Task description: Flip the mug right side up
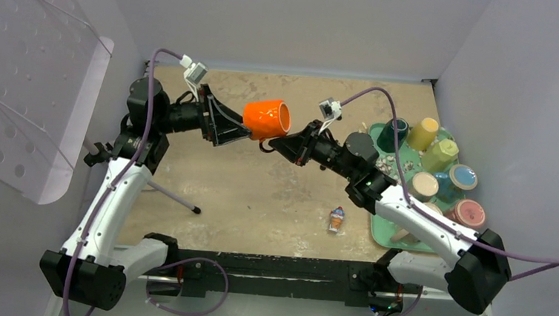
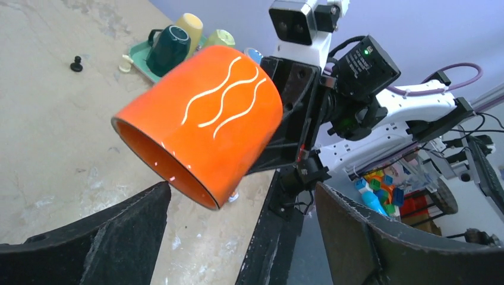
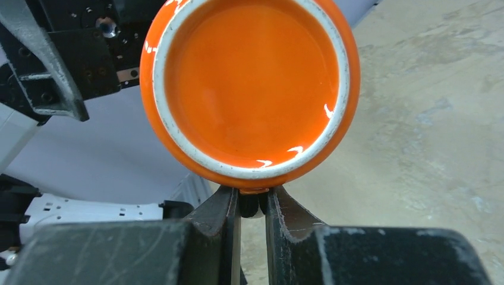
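Note:
The orange mug (image 1: 264,117) with white wavy lines hangs on its side in the air over the middle of the table. Its mouth faces my left gripper (image 1: 243,129) and its white-ringed base (image 3: 249,83) faces the right wrist camera. My right gripper (image 1: 277,143) is shut on the mug's dark handle (image 3: 252,205) under the body and carries it. In the left wrist view the mug (image 2: 208,113) sits just ahead of my left gripper (image 2: 242,190), which is wide open. The left finger's tip (image 2: 157,199) is close to the rim.
A green tray (image 1: 377,226) with several cups stands at the right edge; it also shows in the left wrist view (image 2: 138,56). A small ice-cream toy (image 1: 337,219) lies near the front. A clear pegboard panel (image 1: 30,73) leans at the left. A thin rod (image 1: 177,199) lies by the left arm.

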You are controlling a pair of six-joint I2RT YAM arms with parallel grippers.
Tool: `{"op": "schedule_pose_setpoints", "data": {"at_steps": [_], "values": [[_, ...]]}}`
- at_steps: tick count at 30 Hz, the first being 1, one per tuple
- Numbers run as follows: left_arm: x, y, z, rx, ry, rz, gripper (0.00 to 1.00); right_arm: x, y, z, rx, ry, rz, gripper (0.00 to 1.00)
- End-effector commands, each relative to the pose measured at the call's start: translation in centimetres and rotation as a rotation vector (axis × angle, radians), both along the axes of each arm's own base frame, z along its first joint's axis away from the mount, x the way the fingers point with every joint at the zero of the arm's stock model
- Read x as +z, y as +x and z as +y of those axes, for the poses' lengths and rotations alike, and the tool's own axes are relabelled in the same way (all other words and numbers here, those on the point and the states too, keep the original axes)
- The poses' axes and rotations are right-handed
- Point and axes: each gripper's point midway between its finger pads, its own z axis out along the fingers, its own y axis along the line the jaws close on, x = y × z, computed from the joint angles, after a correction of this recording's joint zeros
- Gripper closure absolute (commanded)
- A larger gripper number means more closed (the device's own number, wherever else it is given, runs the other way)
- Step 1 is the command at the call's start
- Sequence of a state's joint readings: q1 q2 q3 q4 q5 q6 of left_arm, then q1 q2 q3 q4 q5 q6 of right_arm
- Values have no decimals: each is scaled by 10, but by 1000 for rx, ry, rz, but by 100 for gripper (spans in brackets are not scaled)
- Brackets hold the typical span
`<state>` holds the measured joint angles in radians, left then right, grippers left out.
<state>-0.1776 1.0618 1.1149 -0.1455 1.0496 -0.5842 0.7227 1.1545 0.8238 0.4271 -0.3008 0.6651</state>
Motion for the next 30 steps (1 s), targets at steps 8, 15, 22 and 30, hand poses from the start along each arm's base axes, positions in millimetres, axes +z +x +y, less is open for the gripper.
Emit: {"op": "schedule_pose_setpoints", "data": {"at_steps": [8,15,22,30], "values": [[25,7,-10,-27,-108,23,29,95,-20,22,117,223,-215,100],[34,-1,-15,-60,-139,-18,76,67,0,39,106,152,-176,100],[-69,73,32,297,379,1,100,2,67,-27,-310,-153,17,27],[-157,134,104,263,1036,-86,100,-98,131,-237,-977,-497,301,22]]}}
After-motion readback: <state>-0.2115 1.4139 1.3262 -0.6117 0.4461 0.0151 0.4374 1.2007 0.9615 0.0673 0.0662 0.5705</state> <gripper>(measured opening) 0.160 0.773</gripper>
